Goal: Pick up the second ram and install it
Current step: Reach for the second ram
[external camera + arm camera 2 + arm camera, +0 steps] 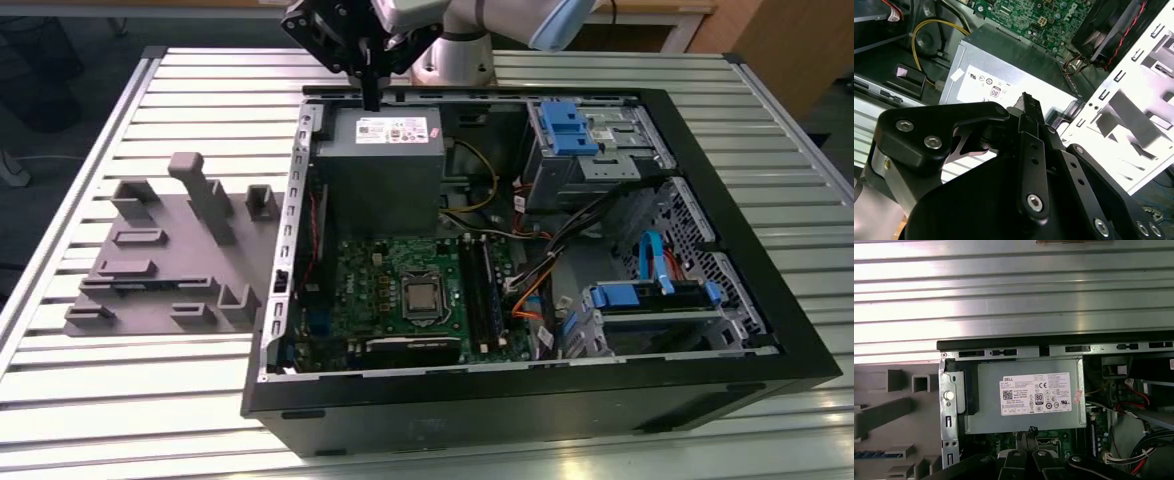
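Our claw [370, 100] hangs with its two black fingers drawn together. We see nothing between them in the exterior view or in either wrist view, so we judge it empty. Directly under its tips sits the grey metal power-supply box with a white label [1024, 395], in one corner of the open black computer case [747, 330]. Deeper inside the case lies the green motherboard [387, 270] with its long black memory slots [474, 290].

Well off to the claw's side, on the exterior view's left, the grey blocky plastic fixture tray [160, 290] rests on the slatted metal desk [134, 400]. We take the second ram [868, 454] to be the thin dark strip with bluish marks on that tray, though we cannot be sure.

We judge the pick not yet begun. Done well, it needs the jaws parted wider than the stick, squared to its flat faces, and closed near its middle.
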Robot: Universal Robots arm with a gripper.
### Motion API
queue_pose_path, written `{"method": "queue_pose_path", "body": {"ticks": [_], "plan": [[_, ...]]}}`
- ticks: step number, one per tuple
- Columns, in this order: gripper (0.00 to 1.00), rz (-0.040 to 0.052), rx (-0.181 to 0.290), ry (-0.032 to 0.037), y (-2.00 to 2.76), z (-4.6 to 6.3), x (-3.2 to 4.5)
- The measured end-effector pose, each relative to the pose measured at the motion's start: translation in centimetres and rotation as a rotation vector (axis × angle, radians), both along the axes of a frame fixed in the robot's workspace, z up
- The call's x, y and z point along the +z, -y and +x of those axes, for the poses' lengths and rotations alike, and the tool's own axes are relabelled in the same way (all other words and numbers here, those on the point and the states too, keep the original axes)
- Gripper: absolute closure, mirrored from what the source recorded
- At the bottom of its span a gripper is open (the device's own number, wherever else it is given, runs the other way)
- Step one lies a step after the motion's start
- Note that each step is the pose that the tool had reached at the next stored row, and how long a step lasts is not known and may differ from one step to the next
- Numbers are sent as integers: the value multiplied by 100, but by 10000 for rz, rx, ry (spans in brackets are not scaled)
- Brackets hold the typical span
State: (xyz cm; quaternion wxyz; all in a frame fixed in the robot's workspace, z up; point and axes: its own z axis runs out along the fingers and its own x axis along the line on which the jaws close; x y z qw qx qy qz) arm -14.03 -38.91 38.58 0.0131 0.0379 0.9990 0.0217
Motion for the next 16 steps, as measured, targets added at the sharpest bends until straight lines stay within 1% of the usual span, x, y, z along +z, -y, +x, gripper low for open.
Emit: {"method": "queue_pose_path", "body": {"ticks": [16], "plan": [[89, 0, 0, 0, 0, -64, -2]]}}
